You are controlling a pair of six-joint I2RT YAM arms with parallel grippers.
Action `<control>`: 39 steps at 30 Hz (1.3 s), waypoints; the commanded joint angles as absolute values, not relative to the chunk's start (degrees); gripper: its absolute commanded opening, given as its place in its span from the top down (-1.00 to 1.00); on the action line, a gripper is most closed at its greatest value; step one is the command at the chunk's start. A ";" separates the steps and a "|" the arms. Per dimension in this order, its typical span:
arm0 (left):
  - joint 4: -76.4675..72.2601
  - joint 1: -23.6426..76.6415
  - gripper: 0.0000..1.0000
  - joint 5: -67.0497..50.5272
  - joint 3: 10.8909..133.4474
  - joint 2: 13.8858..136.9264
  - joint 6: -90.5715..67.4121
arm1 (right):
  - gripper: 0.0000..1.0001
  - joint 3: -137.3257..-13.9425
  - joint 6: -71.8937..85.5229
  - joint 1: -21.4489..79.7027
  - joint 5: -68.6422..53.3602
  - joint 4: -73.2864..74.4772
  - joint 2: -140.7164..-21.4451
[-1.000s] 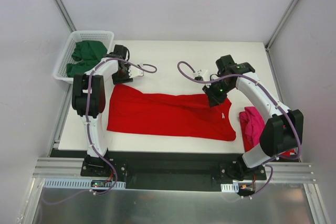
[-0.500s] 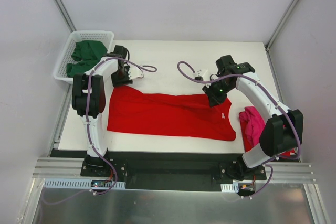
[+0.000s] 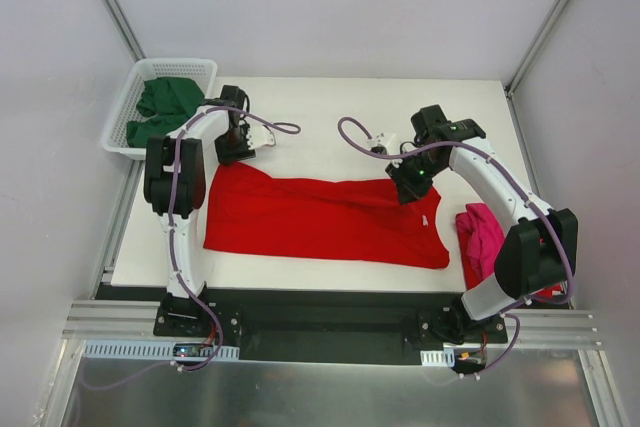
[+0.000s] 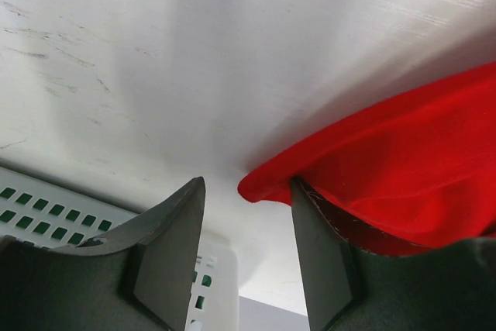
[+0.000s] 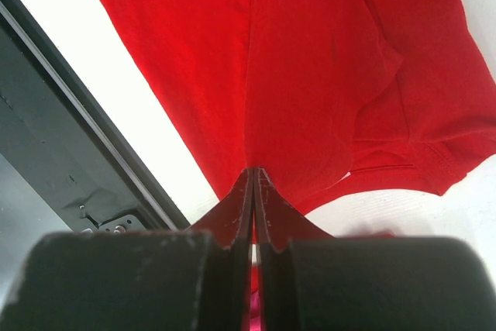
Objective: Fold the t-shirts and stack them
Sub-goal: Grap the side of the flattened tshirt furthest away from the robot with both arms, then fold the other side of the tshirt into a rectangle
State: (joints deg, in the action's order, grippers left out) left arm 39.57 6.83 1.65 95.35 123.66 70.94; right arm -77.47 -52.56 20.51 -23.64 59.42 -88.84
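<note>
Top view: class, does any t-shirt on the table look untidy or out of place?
Yes: the magenta t-shirt lies crumpled and unfolded at the right edge of the table, beside the spread red t-shirt.

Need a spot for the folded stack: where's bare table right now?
Bare: the far strip of table behind the red t-shirt, between left gripper and right gripper; also the far-right corner. Crowded: far left by the white basket; near right, where the magenta t-shirt lies.

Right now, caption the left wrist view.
Open left gripper framing a red t-shirt corner beside the white lattice basket.
</note>
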 commanded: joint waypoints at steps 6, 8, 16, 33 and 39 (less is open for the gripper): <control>41.57 7.21 0.17 0.09 96.50 126.21 69.79 | 0.98 -78.66 -53.26 20.83 -25.22 61.00 -88.59; 41.57 7.21 0.55 0.17 96.42 126.56 69.79 | 0.99 -78.75 -53.17 20.83 -25.14 61.00 -88.51; 41.75 7.21 1.00 1.14 96.07 127.36 69.70 | 0.99 -78.40 -53.44 20.83 -24.70 60.91 -88.33; 41.66 7.82 1.00 4.66 88.25 110.41 70.05 | 0.99 -72.95 -50.63 20.57 -11.17 49.75 -84.20; 41.66 8.17 1.00 4.92 85.09 104.69 69.35 | 0.99 -72.34 -49.83 20.57 -8.88 47.55 -83.67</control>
State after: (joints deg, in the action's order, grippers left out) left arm 39.99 7.20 3.79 87.05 110.74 69.73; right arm -72.66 -51.09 20.51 -11.84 49.67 -86.54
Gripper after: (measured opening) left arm 0.009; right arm 0.011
